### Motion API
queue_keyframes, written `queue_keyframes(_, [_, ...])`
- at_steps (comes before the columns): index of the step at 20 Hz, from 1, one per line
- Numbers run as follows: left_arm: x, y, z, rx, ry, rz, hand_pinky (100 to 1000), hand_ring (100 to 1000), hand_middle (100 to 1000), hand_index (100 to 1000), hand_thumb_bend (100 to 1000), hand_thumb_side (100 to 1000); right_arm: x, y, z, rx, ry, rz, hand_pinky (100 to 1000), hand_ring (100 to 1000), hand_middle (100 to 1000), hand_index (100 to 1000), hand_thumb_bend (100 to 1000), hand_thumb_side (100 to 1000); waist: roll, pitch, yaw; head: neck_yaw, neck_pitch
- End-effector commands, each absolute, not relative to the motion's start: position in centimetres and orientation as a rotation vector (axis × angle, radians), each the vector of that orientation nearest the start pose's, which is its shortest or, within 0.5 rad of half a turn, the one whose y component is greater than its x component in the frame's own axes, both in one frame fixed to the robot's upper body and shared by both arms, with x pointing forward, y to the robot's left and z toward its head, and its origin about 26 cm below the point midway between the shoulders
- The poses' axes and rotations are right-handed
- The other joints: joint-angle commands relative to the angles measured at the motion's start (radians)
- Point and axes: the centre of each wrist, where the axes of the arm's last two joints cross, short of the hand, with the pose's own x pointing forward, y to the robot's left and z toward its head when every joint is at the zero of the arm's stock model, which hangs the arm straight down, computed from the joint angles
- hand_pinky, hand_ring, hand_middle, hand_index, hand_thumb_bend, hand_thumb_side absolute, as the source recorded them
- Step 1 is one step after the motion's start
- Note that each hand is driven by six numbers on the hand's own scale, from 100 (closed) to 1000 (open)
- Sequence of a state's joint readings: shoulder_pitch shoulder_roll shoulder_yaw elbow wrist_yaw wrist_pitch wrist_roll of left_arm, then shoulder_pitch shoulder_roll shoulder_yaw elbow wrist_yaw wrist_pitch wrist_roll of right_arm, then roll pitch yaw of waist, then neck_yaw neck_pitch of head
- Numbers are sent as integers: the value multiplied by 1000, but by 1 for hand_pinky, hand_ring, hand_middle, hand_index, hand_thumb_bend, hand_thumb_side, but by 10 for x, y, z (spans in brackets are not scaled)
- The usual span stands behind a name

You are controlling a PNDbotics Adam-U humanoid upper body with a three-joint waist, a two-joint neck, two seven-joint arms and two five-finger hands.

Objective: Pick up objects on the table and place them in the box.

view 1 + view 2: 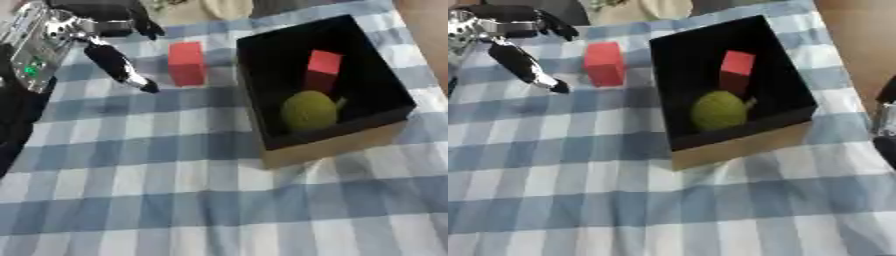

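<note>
A cloth (175, 200) with blue and white squares covers the worktop (it has some soft wrinkles near the front). A strip of brown worktop (855, 45) shows past the right edge of the cloth. At the far edge sits a pale cream thing (223, 7), too blurry to tell what it is.

The left hand (96, 37) hangs over the table's far left corner, its fingers straight and spread, empty, one pointing down toward the cloth. At the right edge, a dark part of the right arm (885, 120) shows.
</note>
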State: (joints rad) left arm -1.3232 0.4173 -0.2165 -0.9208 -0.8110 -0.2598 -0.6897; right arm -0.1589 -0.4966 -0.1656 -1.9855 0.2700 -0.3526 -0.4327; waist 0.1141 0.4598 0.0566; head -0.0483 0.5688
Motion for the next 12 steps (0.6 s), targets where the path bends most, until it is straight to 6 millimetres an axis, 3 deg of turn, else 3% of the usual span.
queue_keyframes(1, [480,192,378,871,-1550,-1797,904,921,824,958,650,482,279,-337,203,1127,3333,-274,894,1000,419,854,100,470,-23,-6,2,8,-8])
queue_keyframes(5, [480,185,381,872,-1557,-1803,905,922,822,956,626,511,280,-336,204,1120,3335,-277,894,1000,416,855,100,453,-18,2,1,13,-11])
queue_keyframes(12, [478,184,389,888,-1563,-1806,907,924,824,955,663,479,280,-336,204,1126,3338,-278,897,1000,415,856,100,470,-10,10,7,15,-9])
